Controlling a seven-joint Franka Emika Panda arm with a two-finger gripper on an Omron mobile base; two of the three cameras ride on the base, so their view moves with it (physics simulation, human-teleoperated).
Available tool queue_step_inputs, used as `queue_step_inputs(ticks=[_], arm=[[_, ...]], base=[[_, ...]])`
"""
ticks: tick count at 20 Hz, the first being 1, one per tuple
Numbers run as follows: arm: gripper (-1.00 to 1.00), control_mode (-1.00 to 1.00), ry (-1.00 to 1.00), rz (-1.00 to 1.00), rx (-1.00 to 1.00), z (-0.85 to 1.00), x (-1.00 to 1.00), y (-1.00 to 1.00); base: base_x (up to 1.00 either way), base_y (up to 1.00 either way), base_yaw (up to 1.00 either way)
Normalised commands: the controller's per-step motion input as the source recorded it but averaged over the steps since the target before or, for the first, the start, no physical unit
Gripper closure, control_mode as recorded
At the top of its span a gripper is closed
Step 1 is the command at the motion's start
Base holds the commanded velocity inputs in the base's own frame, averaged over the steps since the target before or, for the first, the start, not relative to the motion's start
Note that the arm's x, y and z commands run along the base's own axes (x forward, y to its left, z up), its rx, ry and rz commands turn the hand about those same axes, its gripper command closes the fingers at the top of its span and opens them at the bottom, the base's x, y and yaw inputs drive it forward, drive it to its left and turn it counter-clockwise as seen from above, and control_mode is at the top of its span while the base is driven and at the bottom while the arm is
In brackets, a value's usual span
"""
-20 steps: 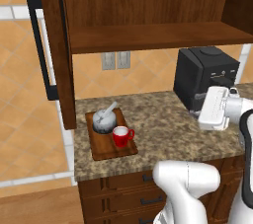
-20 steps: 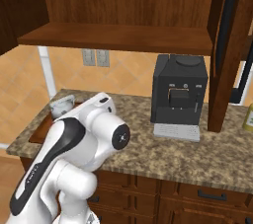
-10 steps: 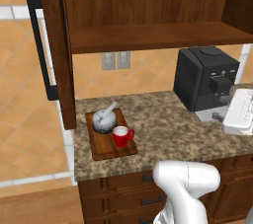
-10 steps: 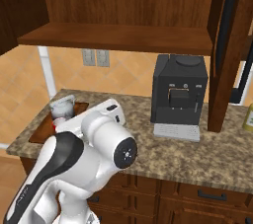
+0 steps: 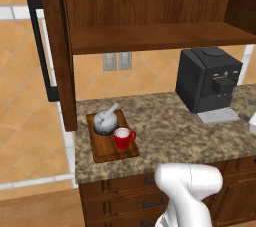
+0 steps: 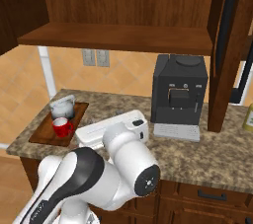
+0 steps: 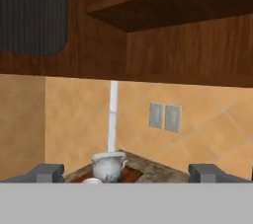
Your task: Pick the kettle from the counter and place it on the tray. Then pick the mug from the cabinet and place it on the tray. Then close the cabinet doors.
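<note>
With its jaws spread wide and nothing between them, the gripper [image 7: 126, 172] looks across the counter [image 5: 165, 131] toward the kettle [image 5: 105, 121], which sits on the tray [image 5: 111, 152] with the mug [image 5: 122, 138] touching its near side. Both are home, so I'd say the cabinet doors are what's left. The left door [image 5: 56, 46] stands open, bar handle [image 5: 41, 46] outward. Best to push near its free edge, swing slowly, and stay clear of the coffee machine [image 5: 207, 78].
</note>
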Motion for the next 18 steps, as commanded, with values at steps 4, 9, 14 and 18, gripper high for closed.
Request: queue_step_inputs(ticks=[4,9,14,18], arm=[[-1.00,-1.00,0.00,-0.03,0.04,-0.03,0.00,-0.27],[-1.00,-1.00,-0.02,0.00,-0.01,-0.08,0.00,-0.42],[-1.00,-1.00,-0.06,0.00,0.00,0.00,-0.01,-0.71],[-1.00,-1.00,-0.05,0.00,0.01,0.00,0.00,-0.71]], base=[[0.00,0.00,0.00],[0.00,0.00,0.00],[0.00,0.00,0.00],[0.00,0.00,0.00]])
